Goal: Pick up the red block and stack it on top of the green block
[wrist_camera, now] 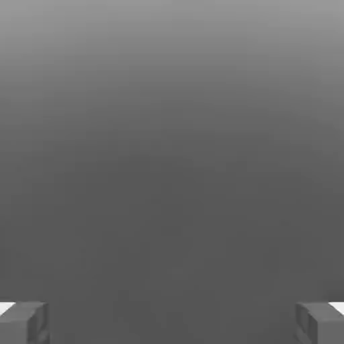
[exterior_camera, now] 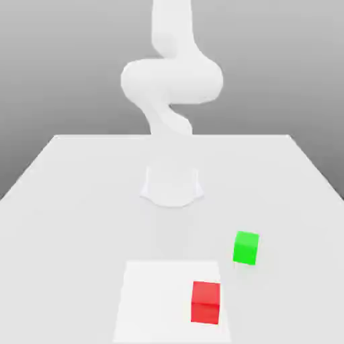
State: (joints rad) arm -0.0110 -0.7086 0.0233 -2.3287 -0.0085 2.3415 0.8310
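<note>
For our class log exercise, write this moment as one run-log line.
gripper: open, empty | red block: on white square | green block: on table | stacking: not done

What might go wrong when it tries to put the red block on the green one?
The red block sits turned a little differently from the green block, so it could land crooked and topple. The open gripper has nothing between its fingers, and a slightly off approach might nudge the red block away instead of gripping it.
</note>
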